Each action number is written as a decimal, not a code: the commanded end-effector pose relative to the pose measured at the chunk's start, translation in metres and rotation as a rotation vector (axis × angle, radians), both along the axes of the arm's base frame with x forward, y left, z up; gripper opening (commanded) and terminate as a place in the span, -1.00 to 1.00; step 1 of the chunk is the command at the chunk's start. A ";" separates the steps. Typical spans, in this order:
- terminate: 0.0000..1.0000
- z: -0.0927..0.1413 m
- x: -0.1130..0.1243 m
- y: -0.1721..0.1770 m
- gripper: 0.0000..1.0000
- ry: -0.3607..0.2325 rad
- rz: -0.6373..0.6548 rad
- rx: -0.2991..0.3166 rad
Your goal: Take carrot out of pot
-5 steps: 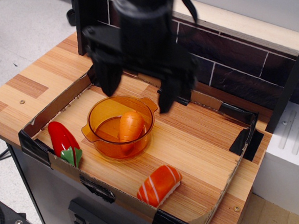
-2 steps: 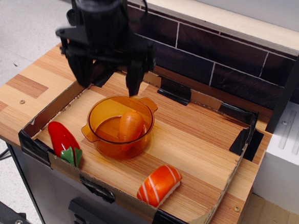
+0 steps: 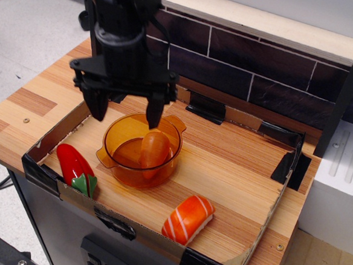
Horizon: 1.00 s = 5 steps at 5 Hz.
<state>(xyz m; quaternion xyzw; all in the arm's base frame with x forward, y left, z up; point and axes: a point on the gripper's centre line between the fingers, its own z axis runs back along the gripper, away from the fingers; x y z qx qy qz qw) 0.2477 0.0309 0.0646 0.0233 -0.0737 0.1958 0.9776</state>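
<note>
The carrot (image 3: 154, 150), smooth and plain orange, lies inside the translucent amber pot (image 3: 115, 154) in the left half of the tray. My black gripper (image 3: 126, 111) hangs over the pot's back left rim, open and empty. Its left finger is outside the pot to the left. Its right finger tip is just above the carrot's top end.
The pot stands in a shallow cardboard-walled tray (image 3: 267, 221) on a wooden table. A red pepper with a green stem (image 3: 75, 166) lies at the tray's front left. A salmon sushi piece (image 3: 187, 219) lies near the front wall. A dark brick-pattern wall (image 3: 265, 72) rises behind.
My gripper has swung from the right back of the pot to the left, then come down lower over the pot's back left rim. The carrot and pot have not moved.
</note>
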 end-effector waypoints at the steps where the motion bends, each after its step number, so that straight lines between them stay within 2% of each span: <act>1: -1.00 -0.016 0.004 -0.005 1.00 0.012 0.014 0.003; 5: -1.00 -0.046 0.003 -0.005 1.00 0.041 0.033 0.039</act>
